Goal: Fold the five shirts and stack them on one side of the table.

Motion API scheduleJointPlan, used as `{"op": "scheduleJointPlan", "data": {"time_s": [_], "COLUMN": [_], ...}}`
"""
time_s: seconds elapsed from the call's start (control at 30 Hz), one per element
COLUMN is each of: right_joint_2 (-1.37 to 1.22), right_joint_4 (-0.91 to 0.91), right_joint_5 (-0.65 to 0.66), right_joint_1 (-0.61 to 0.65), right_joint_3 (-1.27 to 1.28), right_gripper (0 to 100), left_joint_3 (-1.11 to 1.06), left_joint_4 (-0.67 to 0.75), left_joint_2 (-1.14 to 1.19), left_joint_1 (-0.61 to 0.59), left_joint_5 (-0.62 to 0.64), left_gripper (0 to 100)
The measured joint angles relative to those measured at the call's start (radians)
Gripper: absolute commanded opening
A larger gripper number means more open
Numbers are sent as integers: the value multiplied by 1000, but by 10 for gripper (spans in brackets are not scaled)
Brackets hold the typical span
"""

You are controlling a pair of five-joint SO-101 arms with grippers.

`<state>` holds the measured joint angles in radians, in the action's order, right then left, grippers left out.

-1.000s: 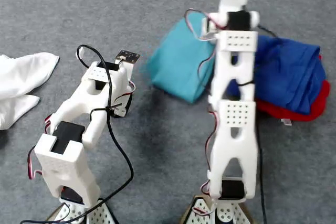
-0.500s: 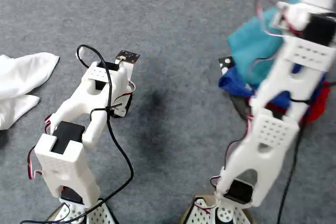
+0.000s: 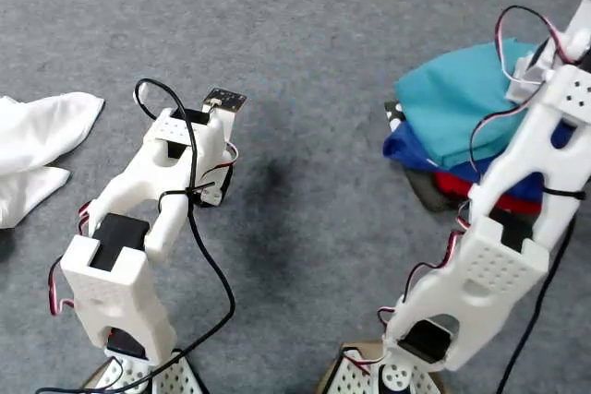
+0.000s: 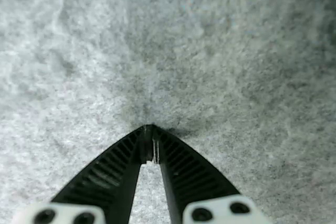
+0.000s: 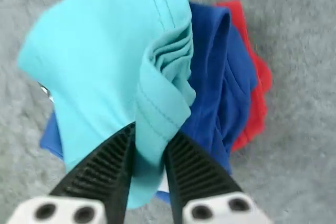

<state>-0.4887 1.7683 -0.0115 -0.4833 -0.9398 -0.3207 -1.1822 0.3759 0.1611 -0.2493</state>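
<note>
A folded teal shirt (image 3: 457, 99) lies on top of a stack at the table's right side, over a blue shirt (image 3: 411, 149), a red shirt (image 3: 499, 198) and a dark one (image 3: 427, 193). My right gripper (image 5: 149, 137) is shut on a bunched edge of the teal shirt (image 5: 105, 66), above the blue shirt (image 5: 218, 87) and the red shirt (image 5: 254, 77). A white shirt (image 3: 37, 149) lies unfolded at the left edge. My left gripper (image 4: 151, 140) is shut on nothing, tips just over the grey felt, near the table's middle left (image 3: 222, 149).
Grey felt covers the table (image 3: 305, 62). A wide bare stretch lies between the two arms and along the far side. The right arm (image 3: 508, 246) leans toward the right edge beside the stack.
The right arm swung from the table's middle to the right, carrying the teal shirt onto the blue and red pile. The left arm and white shirt stayed put.
</note>
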Motion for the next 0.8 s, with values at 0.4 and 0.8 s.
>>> {"op": "scheduleJointPlan", "data": {"time_s": [0.4,0.8], "right_joint_2": [-17,-26], "right_joint_4": [-117,-183], "right_joint_5": [23,23], "right_joint_1": [-153,-155], "right_joint_3": [11,-146], "right_gripper": [334,365], "left_joint_3": [0,0], "left_joint_4": [0,0], "left_joint_2": [0,0], "left_joint_1": [0,0], "left_joint_5": [0,0], "left_gripper": [18,18]}}
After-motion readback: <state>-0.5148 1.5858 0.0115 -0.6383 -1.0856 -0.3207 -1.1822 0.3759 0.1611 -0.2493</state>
